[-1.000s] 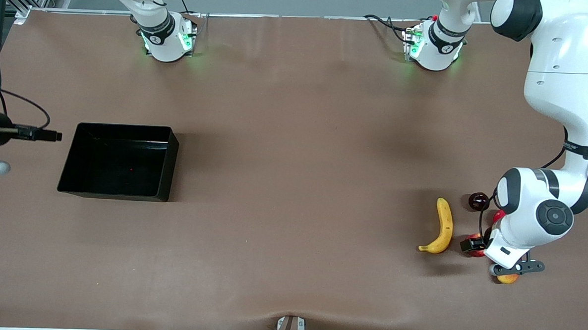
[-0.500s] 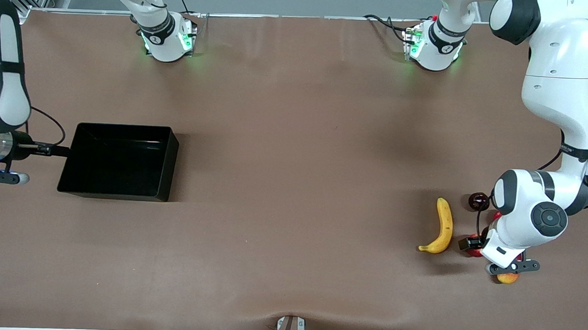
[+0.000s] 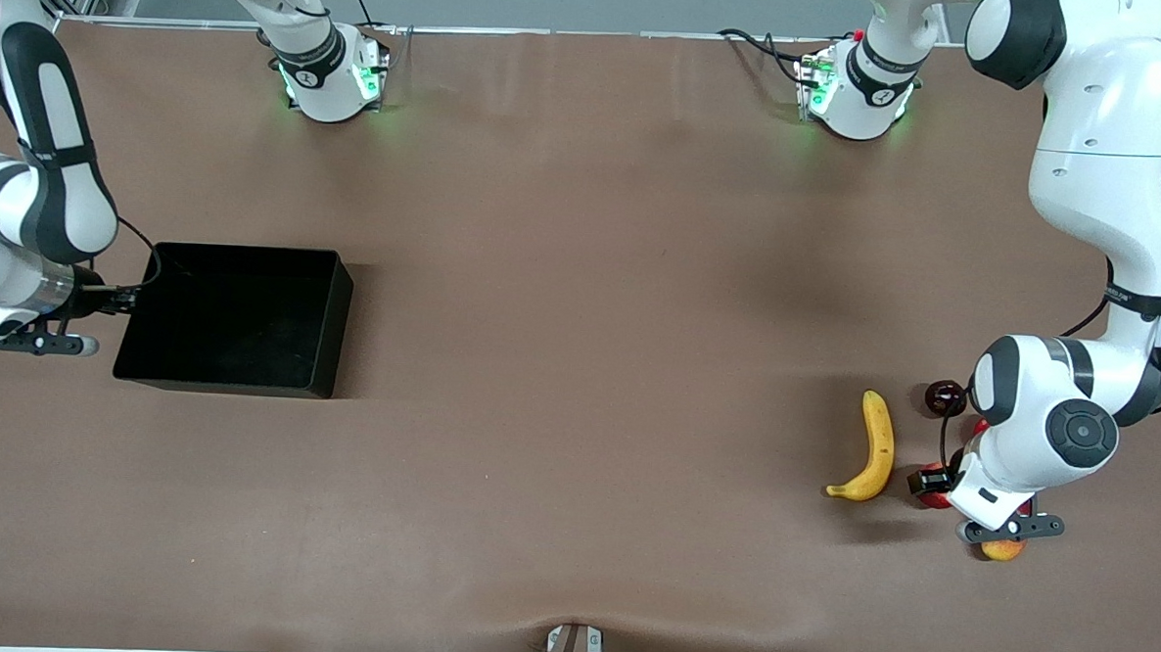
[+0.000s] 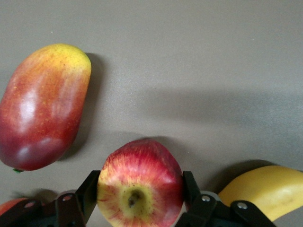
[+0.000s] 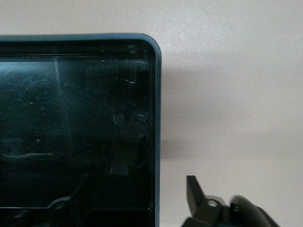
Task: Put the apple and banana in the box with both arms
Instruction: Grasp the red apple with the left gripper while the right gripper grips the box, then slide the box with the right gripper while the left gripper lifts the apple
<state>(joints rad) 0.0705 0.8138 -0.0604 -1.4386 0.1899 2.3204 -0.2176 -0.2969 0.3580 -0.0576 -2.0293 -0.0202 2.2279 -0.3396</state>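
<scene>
Apple (image 4: 139, 184) sits pinched between your left gripper (image 4: 141, 191) fingers beside the banana (image 3: 870, 448), while your right gripper (image 5: 142, 189) straddles, jaws parted, the box (image 5: 157, 118) wall at the right arm's end.

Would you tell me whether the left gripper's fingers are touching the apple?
Touching. In the left wrist view, both fingers of the left gripper press against the sides of the apple with no visible gap.
</scene>
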